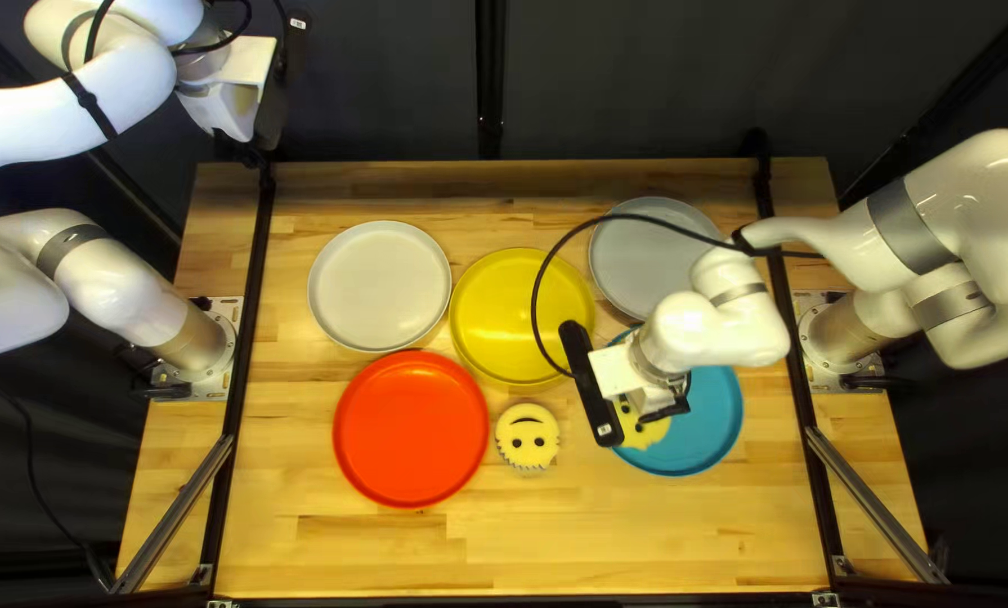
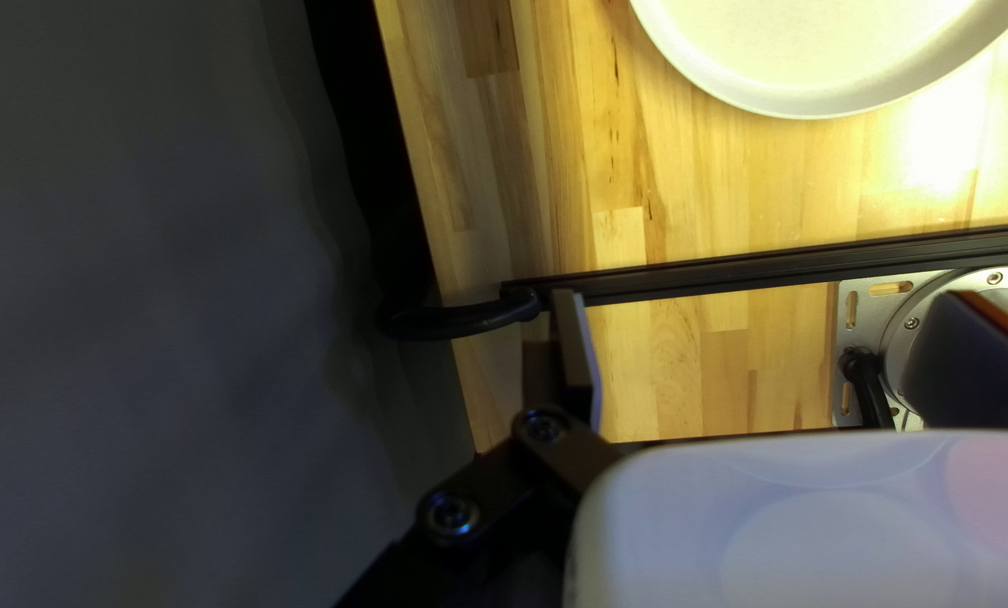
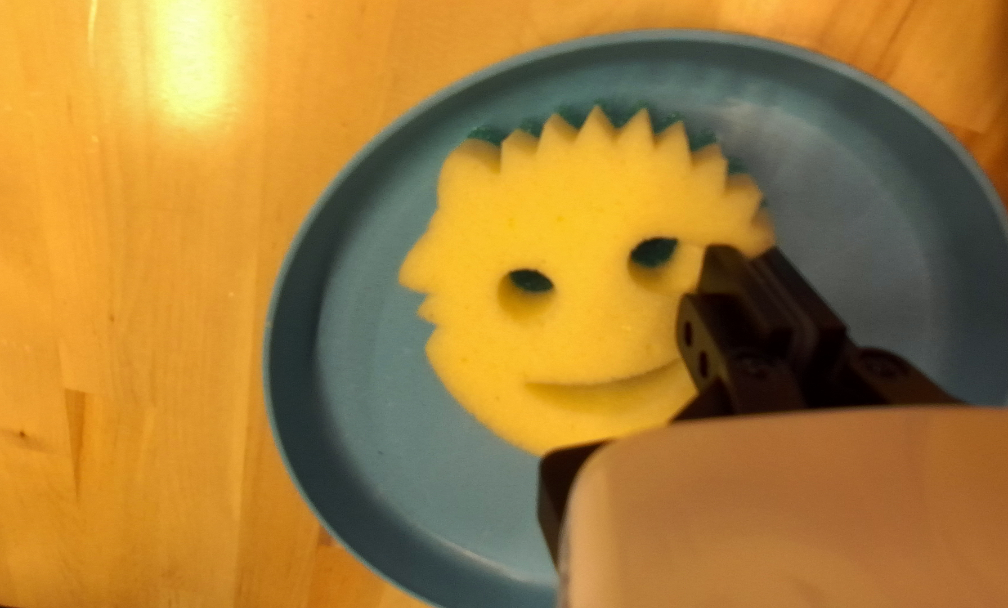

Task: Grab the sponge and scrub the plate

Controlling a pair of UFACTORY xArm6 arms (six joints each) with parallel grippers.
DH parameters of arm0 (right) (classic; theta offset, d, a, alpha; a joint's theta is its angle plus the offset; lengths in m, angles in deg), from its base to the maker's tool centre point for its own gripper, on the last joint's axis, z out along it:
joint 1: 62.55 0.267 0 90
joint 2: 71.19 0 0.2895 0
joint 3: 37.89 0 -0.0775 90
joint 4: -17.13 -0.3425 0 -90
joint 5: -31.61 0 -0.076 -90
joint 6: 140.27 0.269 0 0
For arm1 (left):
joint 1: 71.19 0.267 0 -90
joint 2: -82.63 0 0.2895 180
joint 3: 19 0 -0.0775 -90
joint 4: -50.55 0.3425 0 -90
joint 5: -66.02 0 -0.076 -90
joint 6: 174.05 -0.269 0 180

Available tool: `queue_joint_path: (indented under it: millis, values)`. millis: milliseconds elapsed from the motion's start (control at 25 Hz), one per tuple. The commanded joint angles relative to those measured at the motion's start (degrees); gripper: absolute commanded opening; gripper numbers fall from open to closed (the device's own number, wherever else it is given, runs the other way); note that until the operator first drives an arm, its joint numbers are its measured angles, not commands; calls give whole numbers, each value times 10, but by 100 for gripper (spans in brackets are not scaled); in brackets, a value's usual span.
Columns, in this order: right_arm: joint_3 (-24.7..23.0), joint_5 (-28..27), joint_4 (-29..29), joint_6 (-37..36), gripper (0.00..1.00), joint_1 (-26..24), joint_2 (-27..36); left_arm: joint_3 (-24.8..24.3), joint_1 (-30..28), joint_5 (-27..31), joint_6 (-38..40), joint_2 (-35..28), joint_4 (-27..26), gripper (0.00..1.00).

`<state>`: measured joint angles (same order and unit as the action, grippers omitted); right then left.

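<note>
1. Left of the second sponge (image 1: 527,437) sits a red plate (image 1: 410,429); my right arm (image 1: 715,328) partly hides the blue plate (image 1: 701,419).
2. On it: yellow sponge (image 1: 637,429), spiky, smiling.
3. Right gripper (image 1: 664,412) seems closed together; left gripper (image 1: 237,144), apart.

Legible text: none, any view
Black bar (image 1: 586,377) on right arm (image 1: 729,327): bears pale tag (image 1: 605,429), too small to read
Black bar (image 1: 272,107) by left arm (image 1: 121,85): bears white tag (image 1: 298,23), likewise unreadable
</note>
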<state>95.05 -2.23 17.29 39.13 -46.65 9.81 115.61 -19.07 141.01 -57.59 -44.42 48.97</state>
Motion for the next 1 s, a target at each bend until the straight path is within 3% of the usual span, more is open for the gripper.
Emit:
queue_joint_path:
  millis: [40,280,400,600,840,1000]
  values:
    - [-17,7,7,-33,0,-42,11,0,0,0,0,0,0,100]
    - [-48,11,14,-67,0,-102,39,0,0,0,0,0,0,100]
    - [-54,-1,18,-54,0,-104,56,0,0,0,0,0,0,100]
    - [-56,-14,37,21,0,-50,67,0,0,0,0,0,0,100]
    - [-20,-41,53,113,0,43,45,0,0,0,0,0,0,100]
    - [-10,-38,61,129,0,63,29,0,0,0,0,0,0,100]
